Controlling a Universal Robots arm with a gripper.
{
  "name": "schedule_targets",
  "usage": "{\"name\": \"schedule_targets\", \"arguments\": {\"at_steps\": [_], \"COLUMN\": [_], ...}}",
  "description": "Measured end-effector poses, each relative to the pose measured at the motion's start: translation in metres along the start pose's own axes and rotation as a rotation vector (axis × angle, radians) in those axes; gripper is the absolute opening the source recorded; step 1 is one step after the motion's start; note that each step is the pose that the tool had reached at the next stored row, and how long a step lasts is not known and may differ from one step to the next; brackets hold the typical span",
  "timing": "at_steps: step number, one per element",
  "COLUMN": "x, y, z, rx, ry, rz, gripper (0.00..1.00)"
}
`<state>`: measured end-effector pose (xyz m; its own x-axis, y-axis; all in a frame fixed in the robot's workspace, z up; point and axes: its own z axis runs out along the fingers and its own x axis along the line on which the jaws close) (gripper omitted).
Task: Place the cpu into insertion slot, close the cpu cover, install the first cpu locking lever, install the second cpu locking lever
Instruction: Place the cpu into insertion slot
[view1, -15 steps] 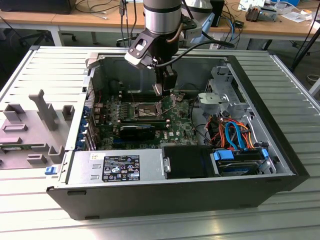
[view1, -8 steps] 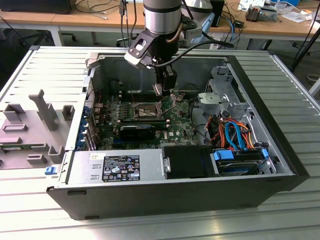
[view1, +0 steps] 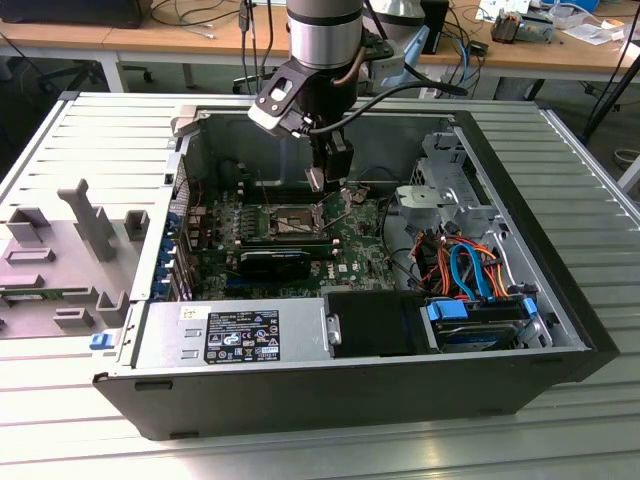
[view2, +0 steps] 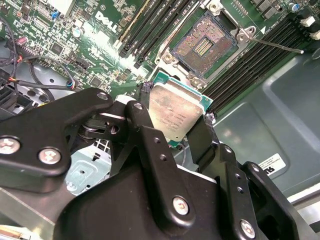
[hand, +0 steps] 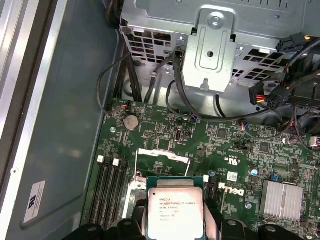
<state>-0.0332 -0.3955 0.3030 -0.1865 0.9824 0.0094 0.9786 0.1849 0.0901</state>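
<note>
Jaws were clamped on the cpu (view2: 176, 114), pinching it by two opposite edges with the silvery top facing the wrist. The chip was up in the air, touching nothing but the jaws. The insertion slot (view2: 204, 47) lay below and just ahead of it, apart, pin field bare, so nothing was seated yet. It's square, so there's no long side to fuss over, but its edges looked roughly lined up with the slot's. In the first wrist view the cpu cover (hand: 163, 154) looked flipped up just past the chip. The slot sat about midway along the green board (view1: 355, 245), nearer the far wall of the computer case (view1: 350, 400), which lay open on the worktop (view1: 580, 150). The arm (view1: 322, 35) hung straight down into the case, wrist pointing at the board.
</note>
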Motion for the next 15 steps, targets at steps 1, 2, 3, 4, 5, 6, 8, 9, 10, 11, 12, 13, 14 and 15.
{"name": "schedule_targets", "arguments": {"at_steps": [1,2,3,4,5,6,8,9,10,11,12,13,14,15], "x": [0.0,0.0,0.0,0.0,0.0,0.0,0.0,0.0,0.0,0.0,0.0,0.0,0.0,0.0], "y": [0.0,0.0,0.0,0.0,0.0,0.0,0.0,0.0,0.0,0.0,0.0,0.0,0.0,0.0], "z": [0.0,0.0,0.0,0.0001,0.0001,0.0001,0.0001,0.0002,0.0002,0.0002,0.0002,0.0002,0.0002,0.0003], "rx": [0.0,0.0,0.0,0.0,-0.0001,-0.0001,-0.0001,-0.0001,-0.0001,-0.0001,-0.0002,-0.0002,-0.0002,-0.0003], "ry": [-0.0001,-0.0003,-0.0004,-0.0005,-0.0006,-0.0007,-0.0008,-0.001,-0.0013,-0.0014,-0.0016,-0.0017,-0.0018,-0.0019], "rz": [0.001,0.003,0.004,0.005,0.006,0.008,0.01,0.012,0.014,0.016,0.017,0.019,0.02,0.021], "gripper": [0.54,0.54,0.54,0.54,0.54,0.54,0.54,0.54,0.54,0.54,0.54,0.54,0.54,0.54]}}
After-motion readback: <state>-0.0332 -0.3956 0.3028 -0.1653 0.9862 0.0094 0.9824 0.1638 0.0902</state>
